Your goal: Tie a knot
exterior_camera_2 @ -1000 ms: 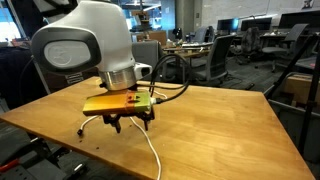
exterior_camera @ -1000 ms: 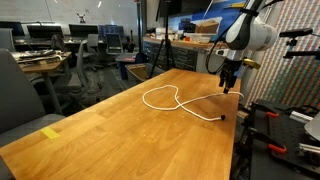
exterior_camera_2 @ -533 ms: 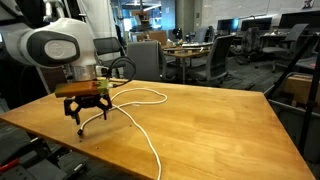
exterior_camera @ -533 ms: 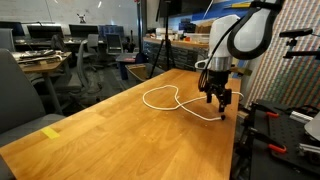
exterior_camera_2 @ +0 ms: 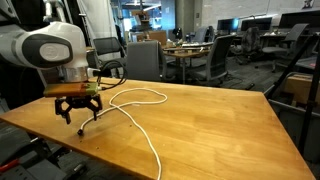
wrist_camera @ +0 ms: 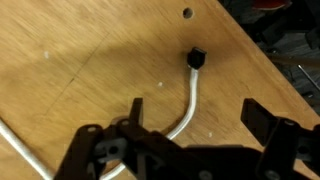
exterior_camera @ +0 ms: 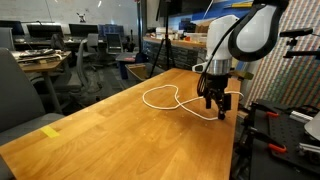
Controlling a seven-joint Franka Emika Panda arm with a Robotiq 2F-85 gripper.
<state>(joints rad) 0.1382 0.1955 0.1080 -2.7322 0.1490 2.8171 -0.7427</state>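
The knot (exterior_camera: 162, 98), a loose crossed loop of thin white rope, lies pale on the brown wooden table (exterior_camera: 110, 130); above the table's edge, the gripper (exterior_camera: 218, 112) hangs wide open, holding nothing.

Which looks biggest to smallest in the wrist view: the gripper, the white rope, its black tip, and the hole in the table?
1. gripper, though nearness to the camera inflates it.
2. white rope.
3. black tip.
4. hole, slightly smaller than the tip.
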